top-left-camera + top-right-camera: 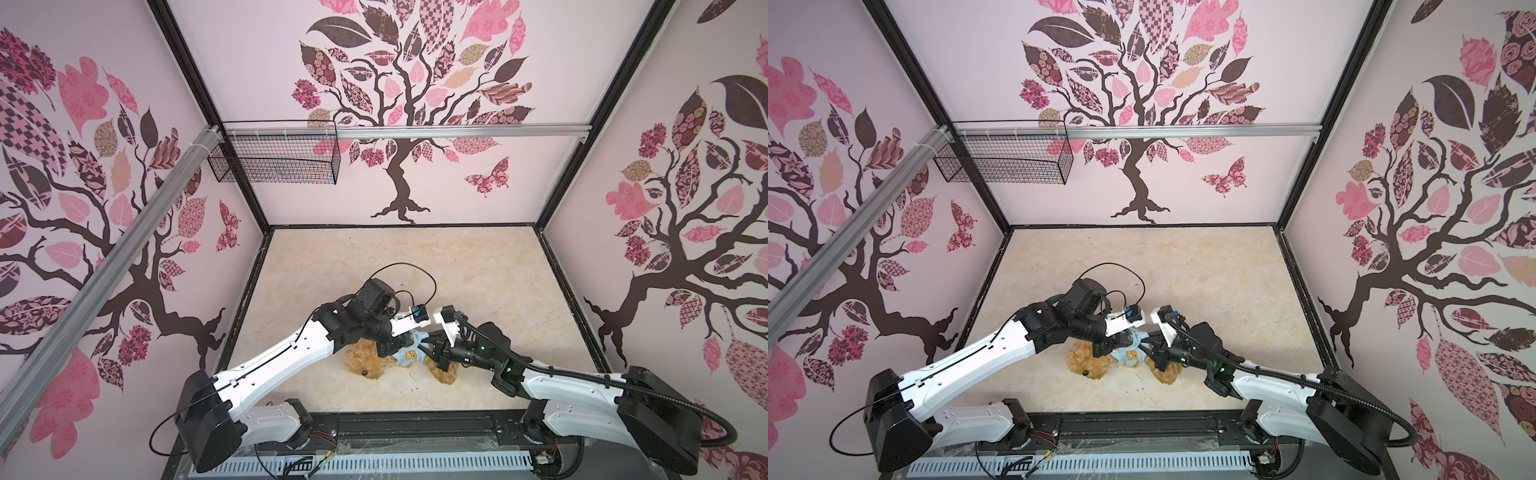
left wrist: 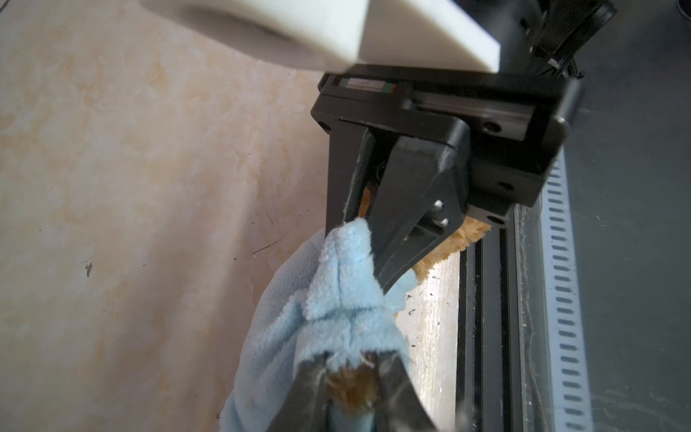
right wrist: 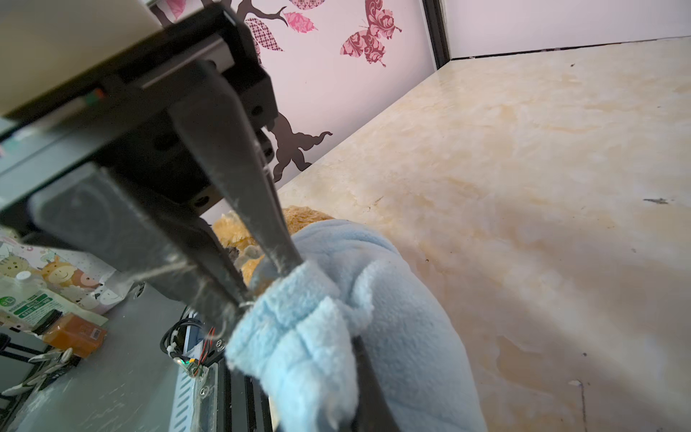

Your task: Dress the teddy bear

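The golden-brown teddy bear [image 1: 365,362] [image 1: 1087,362] lies near the table's front edge, head to the left and feet to the right. A light-blue shirt [image 1: 409,357] [image 1: 1130,358] with an orange bear-face print covers its middle. Both grippers meet over the shirt. My left gripper [image 1: 411,341] [image 2: 353,377] is closing on the shirt's edge, with a tuft of brown fur between its fingers. My right gripper [image 1: 424,345] [image 2: 368,248] is shut on a bunched fold of the same shirt [image 3: 299,336]. The cloth hides one of its fingers in the right wrist view. The bear's torso is mostly hidden.
A black wire basket [image 1: 274,160] hangs on the back rail at the left. The black rail [image 2: 486,299] along the front edge runs just beside the bear. A bottle and an orange box [image 3: 74,333] lie off the table. The marble tabletop [image 1: 415,266] stretches behind the arms.
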Action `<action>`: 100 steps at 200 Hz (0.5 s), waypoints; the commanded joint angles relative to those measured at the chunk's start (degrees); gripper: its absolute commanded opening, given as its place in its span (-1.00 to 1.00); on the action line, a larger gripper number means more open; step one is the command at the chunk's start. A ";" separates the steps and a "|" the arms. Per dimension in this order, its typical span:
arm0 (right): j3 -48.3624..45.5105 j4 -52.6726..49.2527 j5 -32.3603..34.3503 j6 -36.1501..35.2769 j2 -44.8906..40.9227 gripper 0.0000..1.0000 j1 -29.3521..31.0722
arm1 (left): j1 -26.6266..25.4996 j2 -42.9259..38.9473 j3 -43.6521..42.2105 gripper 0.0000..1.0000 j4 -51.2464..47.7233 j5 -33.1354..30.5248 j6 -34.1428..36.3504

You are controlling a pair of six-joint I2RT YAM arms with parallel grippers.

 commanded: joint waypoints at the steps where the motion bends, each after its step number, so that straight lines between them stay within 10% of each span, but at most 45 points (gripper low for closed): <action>1: 2.52 12.83 -0.33 0.43 -1.76 -0.99 0.60 | 0.01 -0.80 -2.72 -0.82 3.02 1.07 -3.98; 100: -8.90 13.68 10.51 -2.72 -1.41 -1.00 -1.95 | 12.24 -18.94 -14.10 -1.00 35.46 14.08 -34.72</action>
